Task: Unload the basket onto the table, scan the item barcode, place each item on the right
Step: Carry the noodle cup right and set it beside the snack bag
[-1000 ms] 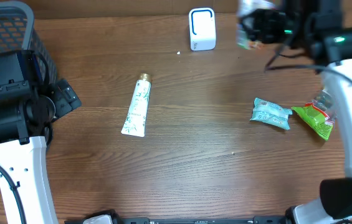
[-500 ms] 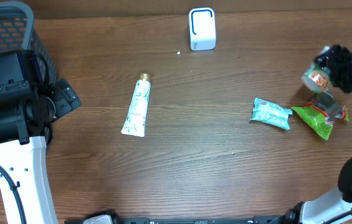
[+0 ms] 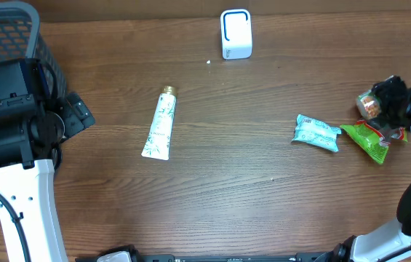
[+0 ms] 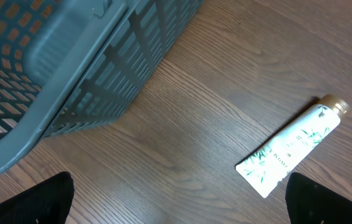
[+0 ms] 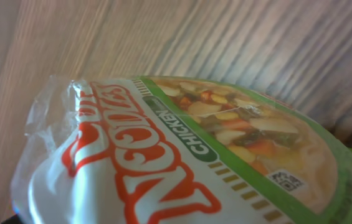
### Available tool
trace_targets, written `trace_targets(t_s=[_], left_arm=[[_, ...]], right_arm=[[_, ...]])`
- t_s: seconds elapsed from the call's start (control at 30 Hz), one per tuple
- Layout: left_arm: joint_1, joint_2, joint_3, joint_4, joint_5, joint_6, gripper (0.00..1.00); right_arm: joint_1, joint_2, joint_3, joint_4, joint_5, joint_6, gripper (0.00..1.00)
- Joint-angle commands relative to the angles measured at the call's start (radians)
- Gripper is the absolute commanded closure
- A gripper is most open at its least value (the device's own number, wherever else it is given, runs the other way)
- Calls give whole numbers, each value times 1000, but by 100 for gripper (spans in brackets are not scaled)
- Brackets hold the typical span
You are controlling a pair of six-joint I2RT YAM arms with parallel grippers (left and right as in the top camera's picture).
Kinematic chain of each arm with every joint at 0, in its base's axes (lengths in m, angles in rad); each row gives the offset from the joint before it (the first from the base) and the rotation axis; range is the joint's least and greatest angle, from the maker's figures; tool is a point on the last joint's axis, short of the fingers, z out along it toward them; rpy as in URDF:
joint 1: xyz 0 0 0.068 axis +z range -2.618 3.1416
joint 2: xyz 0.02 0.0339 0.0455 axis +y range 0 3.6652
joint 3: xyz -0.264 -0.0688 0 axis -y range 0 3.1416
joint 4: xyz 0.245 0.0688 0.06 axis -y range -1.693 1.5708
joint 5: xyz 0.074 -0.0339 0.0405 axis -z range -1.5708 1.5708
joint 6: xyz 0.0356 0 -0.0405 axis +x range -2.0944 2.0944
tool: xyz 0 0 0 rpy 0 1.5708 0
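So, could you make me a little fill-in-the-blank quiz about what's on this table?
1. The cup held by the right gripper is labelled chicken ____.
2. The white tube has a ____ cap.
3. In the overhead view, the mesh basket sits in the top ____ corner.
4. The neighbouring packet next to the green packet is coloured ____.

Missing words: noodles; gold; left; blue.
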Motion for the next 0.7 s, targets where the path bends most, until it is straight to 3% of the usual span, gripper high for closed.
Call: trace_targets(t_s=[0.0, 0.3, 0.53, 0.67], left_arm=[[3, -4, -1, 3, 1, -14, 0], [3, -4, -1, 3, 0, -14, 0], [3, -4, -1, 3, 1, -14, 0], [3, -4, -1, 3, 1, -14, 0]], right_arm=[[8, -12, -52, 66, 41, 56, 69], [8, -12, -67, 62, 41, 56, 34], [8, -12, -66, 61, 41, 50, 24], [8, -12, -66, 47, 42, 47, 12]])
